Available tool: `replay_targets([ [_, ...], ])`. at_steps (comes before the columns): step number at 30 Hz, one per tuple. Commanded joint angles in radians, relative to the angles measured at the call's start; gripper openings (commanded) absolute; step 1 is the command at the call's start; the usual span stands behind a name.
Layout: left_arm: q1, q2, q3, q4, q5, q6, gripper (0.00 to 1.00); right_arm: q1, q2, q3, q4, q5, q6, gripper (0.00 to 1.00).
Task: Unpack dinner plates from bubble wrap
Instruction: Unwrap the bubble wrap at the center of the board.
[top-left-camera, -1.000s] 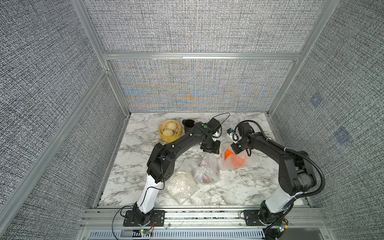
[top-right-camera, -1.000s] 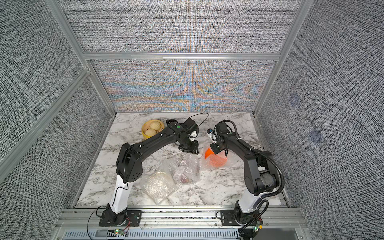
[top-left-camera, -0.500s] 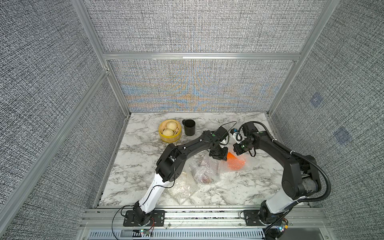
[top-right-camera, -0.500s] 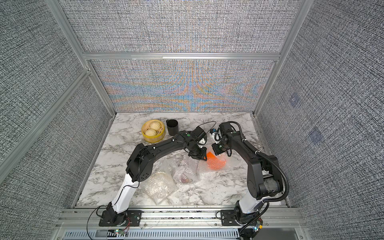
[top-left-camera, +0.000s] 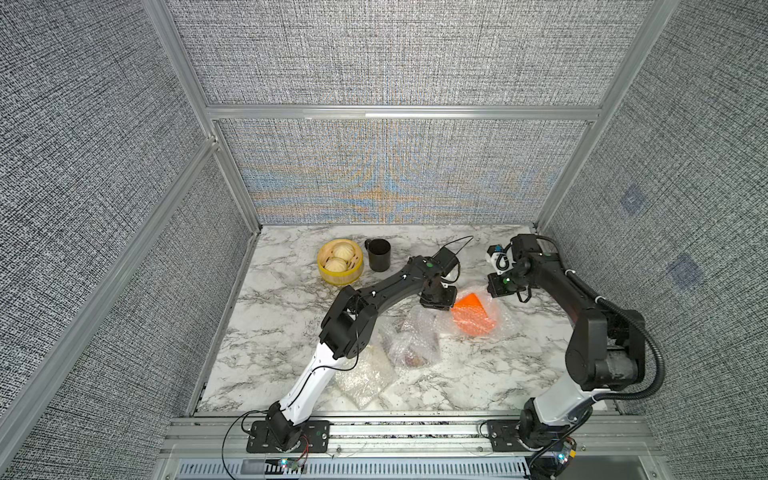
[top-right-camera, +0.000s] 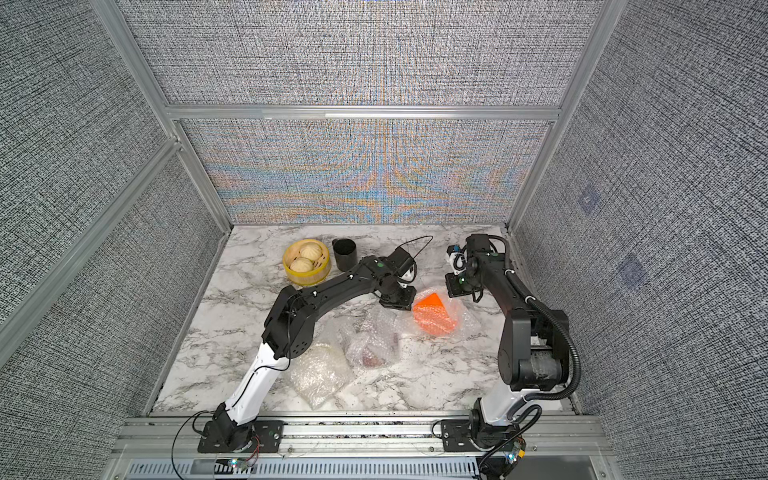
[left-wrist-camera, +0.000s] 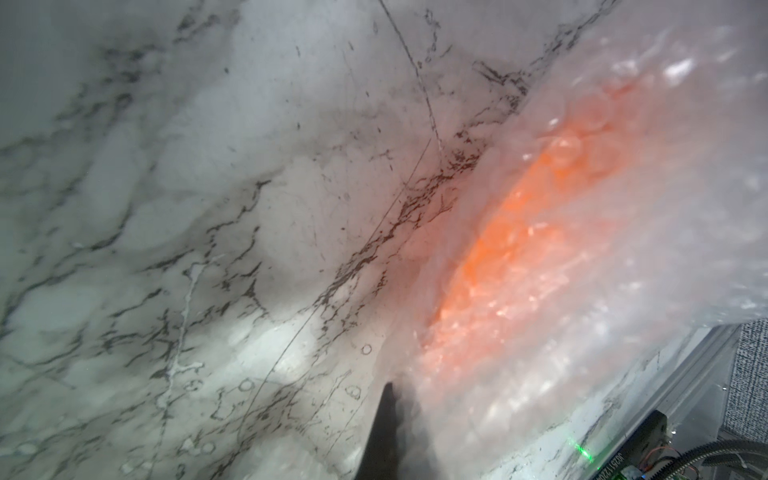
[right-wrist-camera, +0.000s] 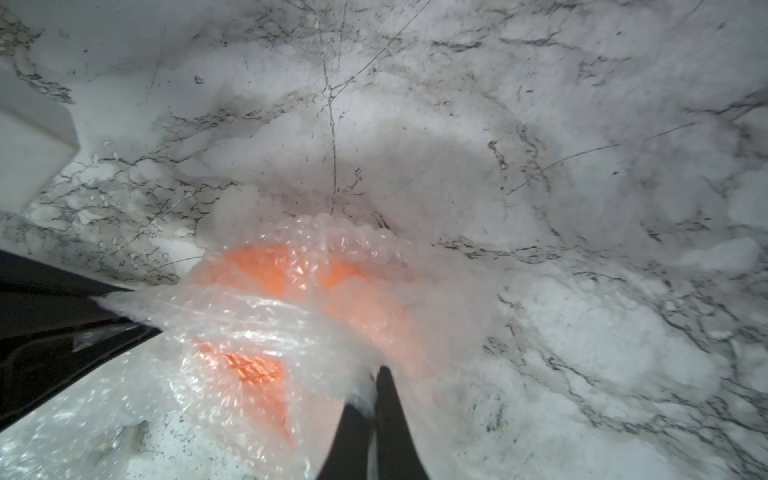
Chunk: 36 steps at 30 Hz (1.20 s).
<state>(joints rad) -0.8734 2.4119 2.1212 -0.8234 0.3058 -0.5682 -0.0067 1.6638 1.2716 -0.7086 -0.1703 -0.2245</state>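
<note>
A bright orange dinner plate (top-left-camera: 473, 319) (top-right-camera: 436, 318) lies at the table's right middle, half uncovered inside its bubble wrap (top-left-camera: 500, 322) (left-wrist-camera: 623, 232) (right-wrist-camera: 266, 316). My left gripper (top-left-camera: 436, 300) (left-wrist-camera: 395, 395) is shut on the wrap's left edge; only one dark finger (left-wrist-camera: 382, 432) shows, the other is under the plastic. My right gripper (top-left-camera: 498, 286) (right-wrist-camera: 374, 376) is shut on the wrap's far right edge. A second bubble wrap bundle (top-left-camera: 411, 345) (top-right-camera: 374, 345) holds a dark red plate. A third wrapped bundle (top-left-camera: 361, 378) (top-right-camera: 320, 374) lies at the front left.
A yellow steamer basket (top-left-camera: 340, 262) with pale buns and a black mug (top-left-camera: 378, 254) stand at the back left. Grey fabric walls close in three sides; a metal rail (top-left-camera: 415, 428) runs along the front edge.
My left gripper has swung right from beside the mug to the orange plate's wrap and shut on it. My right gripper kept its hold and drew the wrap slightly right.
</note>
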Motion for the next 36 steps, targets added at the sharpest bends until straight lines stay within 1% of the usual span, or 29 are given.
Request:
replay_targets([
  [1, 0.01, 0.008, -0.006, -0.183, -0.078, -0.002, 0.0, -0.017, -0.03, 0.015, 0.096, 0.234, -0.016, 0.09],
  [3, 0.01, 0.006, -0.009, -0.18, -0.071, -0.002, 0.0, -0.019, -0.067, -0.007, 0.126, 0.191, -0.02, 0.43],
  [5, 0.01, 0.0, -0.015, -0.151, -0.034, 0.001, 0.0, -0.021, -0.104, -0.024, 0.113, 0.091, -0.024, 0.77],
  [7, 0.01, -0.004, -0.012, -0.136, -0.02, -0.005, 0.0, -0.02, -0.146, -0.058, 0.105, 0.053, 0.004, 0.99],
  [8, 0.01, -0.002, -0.001, -0.136, -0.019, -0.004, 0.03, -0.022, -0.172, -0.084, 0.105, 0.048, 0.026, 0.99],
  [9, 0.01, -0.001, 0.008, -0.139, -0.021, -0.004, 0.09, -0.021, -0.193, -0.106, 0.107, 0.047, 0.035, 0.99],
  [12, 0.012, 0.009, 0.051, -0.163, -0.029, 0.007, 0.15, -0.022, -0.218, -0.167, 0.112, 0.023, 0.026, 0.99],
  [13, 0.013, 0.018, 0.069, -0.179, -0.033, 0.013, 0.19, -0.021, -0.208, -0.172, 0.107, 0.0, 0.013, 0.99],
  [16, 0.019, 0.033, 0.119, -0.221, -0.046, 0.035, 0.24, -0.016, -0.154, -0.149, 0.06, -0.069, -0.015, 0.98],
  [19, 0.025, 0.038, 0.149, -0.25, -0.07, 0.059, 0.3, -0.004, -0.113, -0.153, 0.076, -0.054, -0.03, 0.98],
  [22, 0.036, 0.048, 0.183, -0.27, -0.079, 0.082, 0.35, -0.004, -0.052, -0.141, 0.096, -0.055, -0.036, 0.94],
  [23, 0.041, 0.056, 0.2, -0.277, -0.078, 0.088, 0.37, -0.004, -0.027, -0.132, 0.092, -0.055, -0.034, 0.9],
  [24, 0.043, 0.064, 0.218, -0.286, -0.079, 0.095, 0.38, -0.005, -0.011, -0.124, 0.089, -0.044, -0.026, 0.83],
  [25, 0.047, 0.075, 0.242, -0.298, -0.079, 0.102, 0.38, -0.009, 0.002, -0.117, 0.08, -0.017, -0.016, 0.69],
  [26, 0.048, 0.087, 0.274, -0.311, -0.08, 0.11, 0.38, -0.016, 0.006, -0.116, 0.074, 0.017, -0.006, 0.48],
  [28, 0.048, 0.108, 0.322, -0.329, -0.082, 0.122, 0.38, -0.04, -0.014, -0.136, 0.075, 0.047, 0.021, 0.14],
  [29, 0.05, 0.116, 0.335, -0.332, -0.08, 0.124, 0.38, -0.053, -0.03, -0.152, 0.079, 0.038, 0.036, 0.03],
  [30, 0.05, 0.123, 0.339, -0.327, -0.077, 0.125, 0.38, -0.063, -0.045, -0.169, 0.086, 0.022, 0.05, 0.0],
  [33, 0.051, 0.147, 0.339, -0.316, -0.057, 0.112, 0.36, -0.085, -0.084, -0.226, 0.099, -0.026, 0.095, 0.0],
  [36, 0.05, 0.163, 0.339, -0.32, -0.048, 0.103, 0.35, -0.093, -0.123, -0.271, 0.13, -0.092, 0.109, 0.0],
])
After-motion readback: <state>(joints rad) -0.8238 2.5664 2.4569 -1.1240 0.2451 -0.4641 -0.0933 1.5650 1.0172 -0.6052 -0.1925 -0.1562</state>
